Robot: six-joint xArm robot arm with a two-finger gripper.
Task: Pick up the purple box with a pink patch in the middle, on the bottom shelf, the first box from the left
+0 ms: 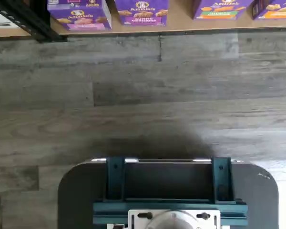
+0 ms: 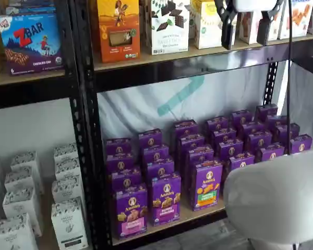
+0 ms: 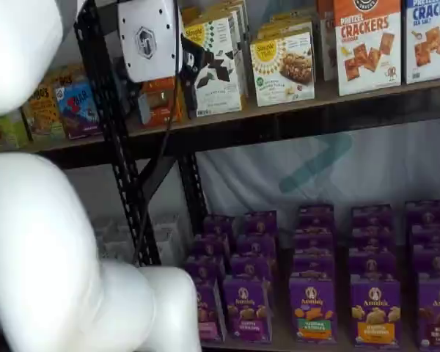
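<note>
Bottom shelf (image 2: 198,214), left to right: the purple box (image 2: 131,211) with its pink band stands upright at the front left corner, just beside the black rack post (image 2: 91,156); next to it a purple carton with a darker band (image 2: 166,198); then a purple carton with a green-orange band (image 2: 207,184) (more purple rows recede behind); well above, before the upper shelf, the gripper (image 2: 247,28) hangs with its two black fingers plainly apart, nothing between them.
</note>
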